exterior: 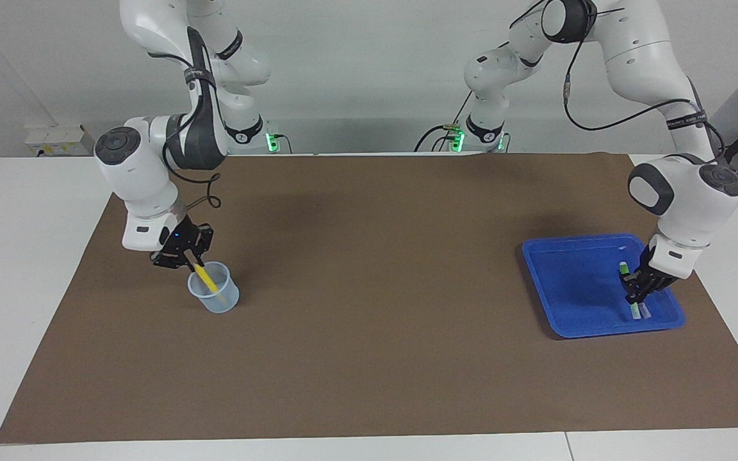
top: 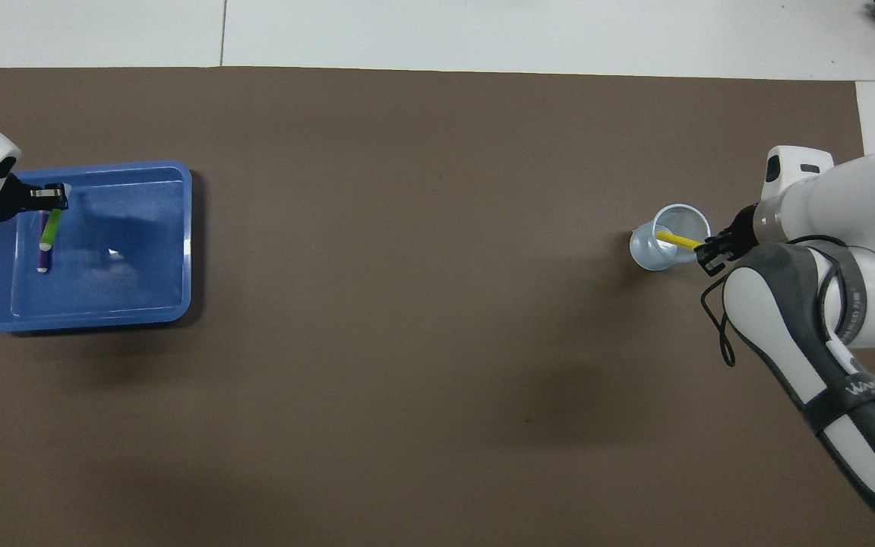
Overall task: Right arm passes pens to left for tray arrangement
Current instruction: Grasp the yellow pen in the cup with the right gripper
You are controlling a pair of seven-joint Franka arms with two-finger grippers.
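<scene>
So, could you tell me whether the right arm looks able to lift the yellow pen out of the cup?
Probably yes: the right gripper is shut on the yellow pen above the open-topped cup.

There are three pens, one yellow (exterior: 203,276), one green (exterior: 629,285) and one purple (top: 42,241), along with one blue tray (exterior: 567,288), one clear cup (exterior: 216,298), one brown mat (exterior: 369,288) and two robot arms.
</scene>
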